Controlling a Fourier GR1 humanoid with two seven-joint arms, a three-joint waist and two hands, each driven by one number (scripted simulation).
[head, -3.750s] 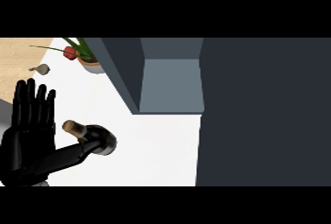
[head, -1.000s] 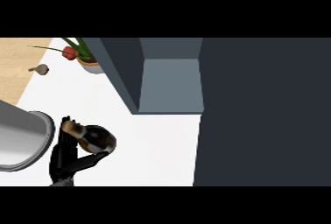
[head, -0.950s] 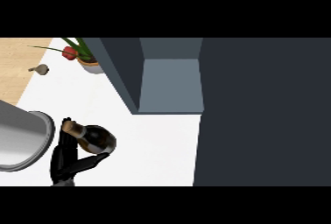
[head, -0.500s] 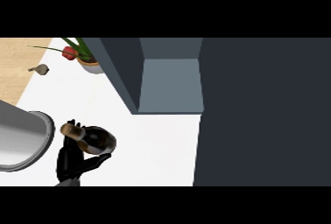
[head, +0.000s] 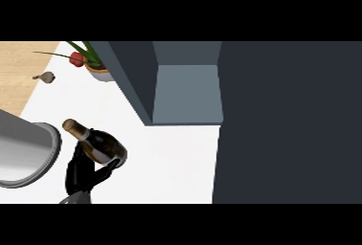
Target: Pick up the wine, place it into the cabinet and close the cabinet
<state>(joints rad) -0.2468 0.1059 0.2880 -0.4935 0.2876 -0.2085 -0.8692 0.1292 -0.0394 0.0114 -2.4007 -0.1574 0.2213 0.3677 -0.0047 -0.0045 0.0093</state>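
The wine bottle [head: 105, 147] is dark with a gold-foiled neck and tilts with the neck toward the upper left, over the white counter [head: 170, 165]. My left hand [head: 84, 173] is curled round the bottle's lower body from below, and its grey forearm [head: 21, 148] fills the left edge, close to the view. The grey cabinet [head: 187, 91] stands open at the upper middle, to the right of and beyond the bottle, with a bare shelf. My right hand does not show.
A large dark panel [head: 286, 124] covers the whole right side, beside the cabinet opening. A potted plant with a red flower [head: 96, 67] stands at the back left. A small pale object [head: 46, 76] lies on the white counter's edge near it.
At first my left hand stood open, fingers up, beside the bottle. It has since curled round it. Over the last second the bottle has risen a little and looks larger, its neck swung up-left.
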